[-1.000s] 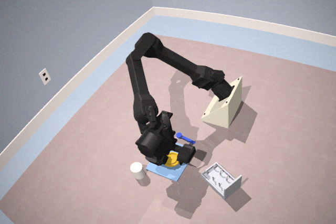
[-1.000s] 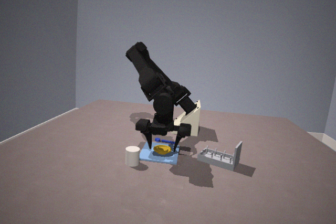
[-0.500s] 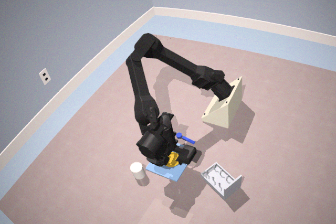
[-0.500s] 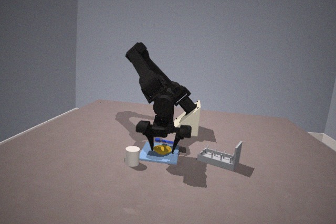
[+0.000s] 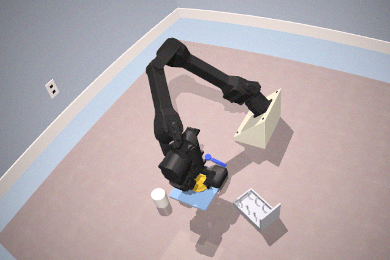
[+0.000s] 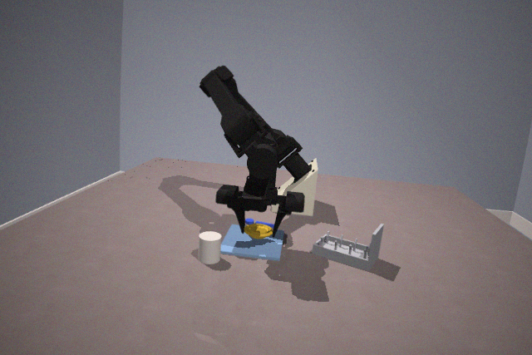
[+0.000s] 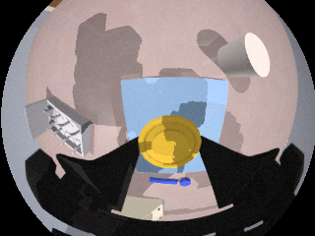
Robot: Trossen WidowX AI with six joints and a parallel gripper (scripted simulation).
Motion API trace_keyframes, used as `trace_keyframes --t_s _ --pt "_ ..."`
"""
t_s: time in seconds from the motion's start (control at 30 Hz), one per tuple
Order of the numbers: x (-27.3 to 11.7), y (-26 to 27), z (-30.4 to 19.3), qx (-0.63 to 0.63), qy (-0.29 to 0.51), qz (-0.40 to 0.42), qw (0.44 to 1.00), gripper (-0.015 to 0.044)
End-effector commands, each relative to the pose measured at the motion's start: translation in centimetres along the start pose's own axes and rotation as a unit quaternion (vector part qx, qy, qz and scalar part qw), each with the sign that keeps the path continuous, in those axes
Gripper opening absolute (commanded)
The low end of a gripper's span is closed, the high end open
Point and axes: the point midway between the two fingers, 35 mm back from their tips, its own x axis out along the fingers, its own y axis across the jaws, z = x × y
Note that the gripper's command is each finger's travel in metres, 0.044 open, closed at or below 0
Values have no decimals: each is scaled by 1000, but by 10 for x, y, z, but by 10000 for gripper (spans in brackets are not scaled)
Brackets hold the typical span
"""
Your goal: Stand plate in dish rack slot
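Black parallel-jaw gripper [image 6: 259, 230] down over the pale blue square mat [image 6: 240, 249], jaws clamped on opposite rims of the round yellow plate [image 6: 258, 229], which is held just above the mat. From the wrist: whole plate face [image 7: 169, 141] visible between the two dark fingers, one at each side of the rim. From the top: only a sliver of plate [image 5: 199, 184], the rest hidden under the wrist. Small blue spoon [image 5: 215, 160] just behind the plate, off the mat's far edge. White cylindrical cup [image 6: 209, 248] close beside the mat's left edge, not touching. Grey dish rack with upright rails and one tall end wall [image 6: 348, 247] apart to the right, bare tabletop between. Cream wedge-shaped base block [image 5: 261, 123] well behind, carrying the arm.
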Motion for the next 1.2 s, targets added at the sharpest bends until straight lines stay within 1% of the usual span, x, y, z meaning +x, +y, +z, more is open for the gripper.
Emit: trace_keyframes --t_s 0.0,0.03,0.37,1.0,1.17 --pt "-20 3 7 3 -6 5 1000 21" --pt "-25 3 8 3 -6 6 1000 0" --pt "-72 6 13 9 -7 13 1000 0" --pt "-151 7 14 3 -4 3 1000 0" --pt "-157 11 12 12 -4 3 1000 0"
